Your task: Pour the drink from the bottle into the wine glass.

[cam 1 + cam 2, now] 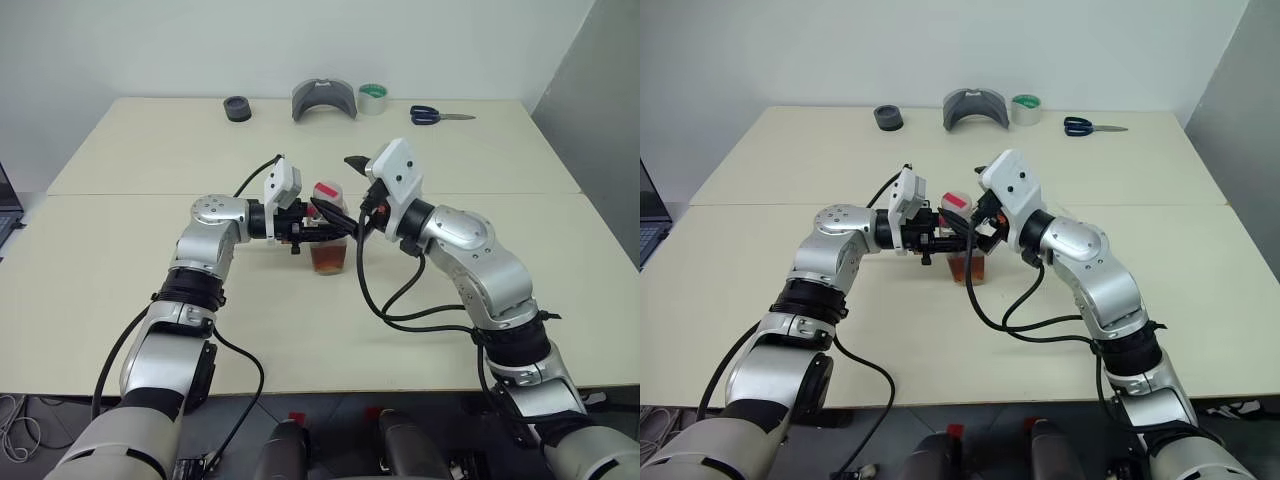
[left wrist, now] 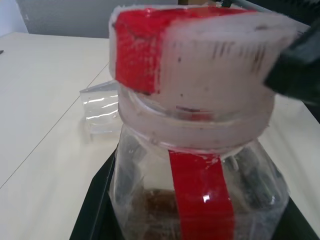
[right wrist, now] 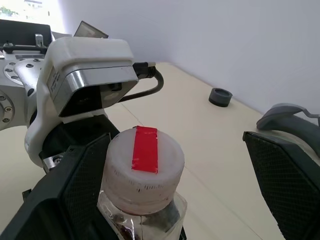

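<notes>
The small clear plastic bottle (image 1: 328, 236) with a white cap striped in red tape (image 3: 145, 162) stands upright mid-table, holding a low band of amber drink (image 1: 328, 259). The left gripper (image 1: 322, 228) clamps its body; the right gripper (image 3: 170, 200) straddles the cap, fingers spread wide. The table (image 1: 150, 290) is pale cream beneath a white wall. Grippers hide the bottle's label.

left gripper (image 1: 312, 226): clamped on the bottle, pointing right | right gripper (image 3: 175, 190): fingers spread wide, angled toward left
</notes>
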Controlling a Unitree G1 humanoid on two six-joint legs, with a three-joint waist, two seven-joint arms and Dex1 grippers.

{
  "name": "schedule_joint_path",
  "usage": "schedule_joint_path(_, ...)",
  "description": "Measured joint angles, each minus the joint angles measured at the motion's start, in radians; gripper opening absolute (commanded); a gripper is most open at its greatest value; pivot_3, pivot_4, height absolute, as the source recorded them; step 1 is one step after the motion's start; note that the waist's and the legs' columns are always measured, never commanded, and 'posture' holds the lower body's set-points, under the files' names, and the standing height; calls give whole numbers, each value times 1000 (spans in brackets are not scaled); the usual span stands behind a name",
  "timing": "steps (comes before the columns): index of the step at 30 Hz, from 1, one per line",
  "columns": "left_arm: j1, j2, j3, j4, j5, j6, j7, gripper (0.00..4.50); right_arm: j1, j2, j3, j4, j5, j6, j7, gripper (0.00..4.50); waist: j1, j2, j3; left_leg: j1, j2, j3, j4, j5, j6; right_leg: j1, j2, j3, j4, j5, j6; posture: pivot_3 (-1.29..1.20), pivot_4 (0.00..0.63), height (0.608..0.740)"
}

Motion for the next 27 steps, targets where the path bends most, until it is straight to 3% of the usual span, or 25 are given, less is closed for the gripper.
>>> schedule_joint_path(27, 0, 0, -1, 6, 6, -4, -1, 1709, 23, -35, -5, -40, 26, 24, 2, 4500, 0, 0, 0, 0, 0, 0, 0, 0, 0, 0, 0, 0, 0, 0, 0, 0, 150, 740)
